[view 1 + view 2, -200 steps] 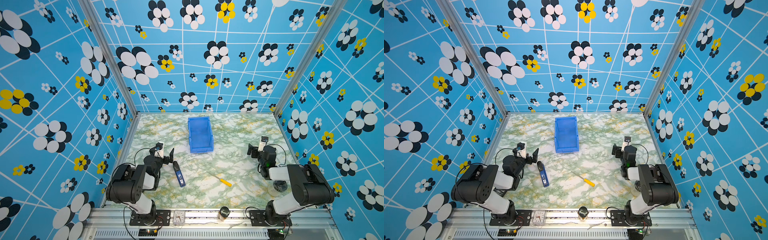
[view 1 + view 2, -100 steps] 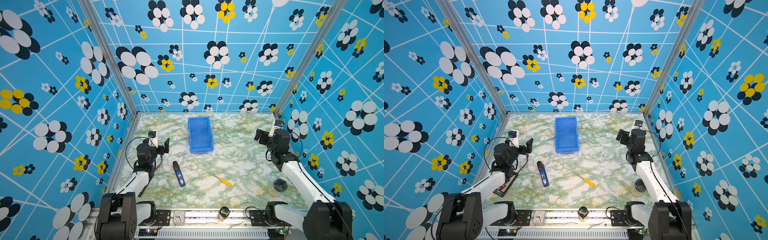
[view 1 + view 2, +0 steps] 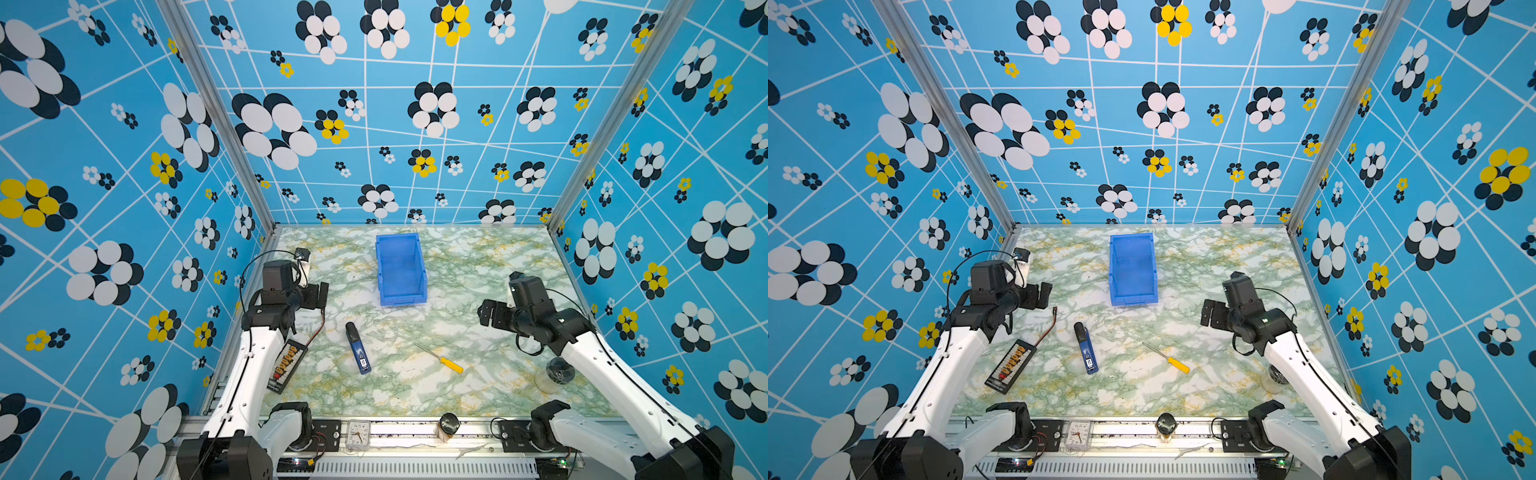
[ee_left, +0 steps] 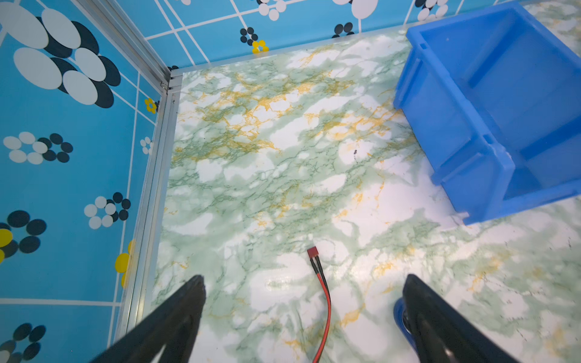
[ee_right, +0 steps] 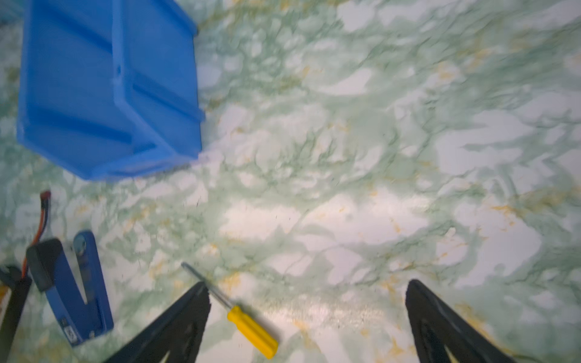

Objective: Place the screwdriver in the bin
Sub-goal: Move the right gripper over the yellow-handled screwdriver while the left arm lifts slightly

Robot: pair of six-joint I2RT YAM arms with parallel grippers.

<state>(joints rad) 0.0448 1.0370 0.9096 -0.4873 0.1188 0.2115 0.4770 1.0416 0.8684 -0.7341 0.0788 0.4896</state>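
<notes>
The screwdriver [image 3: 452, 365] [image 3: 1177, 364], with a yellow handle and thin silver shaft, lies flat on the marble table at front centre-right. The empty blue bin [image 3: 399, 270] [image 3: 1133, 270] stands behind it, mid-table. My right gripper [image 3: 488, 313] [image 3: 1210, 312] hovers open to the right of both, holding nothing. In the right wrist view the screwdriver [image 5: 253, 331] lies below, close to one finger of the right gripper [image 5: 307, 284], with the bin [image 5: 94, 88] beyond. My left gripper [image 3: 320, 296] [image 4: 304, 279] is open and empty, left of the bin [image 4: 503, 94].
A blue-and-black device [image 3: 358, 349] [image 5: 72, 283] lies left of the screwdriver. A black board [image 3: 286, 365] with a red-black wire [image 4: 323, 301] sits under the left arm. A glass jar [image 3: 557, 374] stands at the right; a clock [image 3: 358, 434] sits on the front rail.
Both arms have unfolded from their low rest poses. The right gripper has swung from the right wall toward the table's middle and nearer the screwdriver. Nothing on the table moved.
</notes>
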